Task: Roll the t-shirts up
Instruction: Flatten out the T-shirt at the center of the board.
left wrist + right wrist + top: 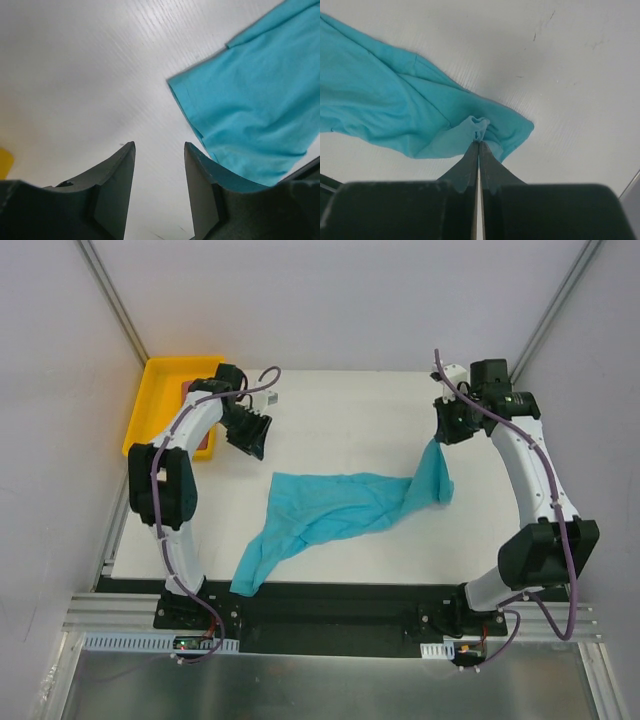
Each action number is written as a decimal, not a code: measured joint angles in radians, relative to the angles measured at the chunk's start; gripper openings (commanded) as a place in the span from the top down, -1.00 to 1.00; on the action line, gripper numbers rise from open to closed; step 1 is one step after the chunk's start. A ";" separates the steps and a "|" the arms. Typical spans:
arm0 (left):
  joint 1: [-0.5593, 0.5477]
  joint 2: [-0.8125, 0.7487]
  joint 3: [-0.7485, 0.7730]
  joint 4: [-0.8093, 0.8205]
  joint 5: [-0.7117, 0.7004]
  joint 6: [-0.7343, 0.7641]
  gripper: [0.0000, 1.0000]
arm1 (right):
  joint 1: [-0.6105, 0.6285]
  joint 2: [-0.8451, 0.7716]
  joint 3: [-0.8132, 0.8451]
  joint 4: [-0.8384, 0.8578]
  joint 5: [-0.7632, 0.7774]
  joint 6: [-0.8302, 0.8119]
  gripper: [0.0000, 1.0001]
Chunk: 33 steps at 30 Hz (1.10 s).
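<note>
Teal t-shirt (330, 510): spreading-flat step, corner clenched in right gripper (479, 143), left gripper (160, 146) released, empty; next, probably grasp free hem.

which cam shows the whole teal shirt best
The top external view: the whole teal t-shirt shows, crumpled across the table, one end held up by the right gripper. The right wrist view shows only the pinched end; the left wrist view only a hemmed edge.

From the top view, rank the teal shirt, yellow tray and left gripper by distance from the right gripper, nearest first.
1. teal shirt, pinched in the right gripper
2. left gripper, across the table, left
3. yellow tray, far left corner
</note>
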 measured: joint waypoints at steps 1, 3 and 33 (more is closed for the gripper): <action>-0.007 0.046 0.022 0.007 -0.005 0.002 0.10 | 0.000 0.031 0.021 0.011 -0.004 0.000 0.99; -0.023 0.114 0.058 0.003 -0.013 0.005 0.09 | -0.001 0.081 0.061 0.022 -0.008 0.003 0.99; -0.142 0.332 0.111 -0.016 -0.052 0.031 0.65 | -0.013 0.175 0.138 0.038 -0.024 0.019 0.99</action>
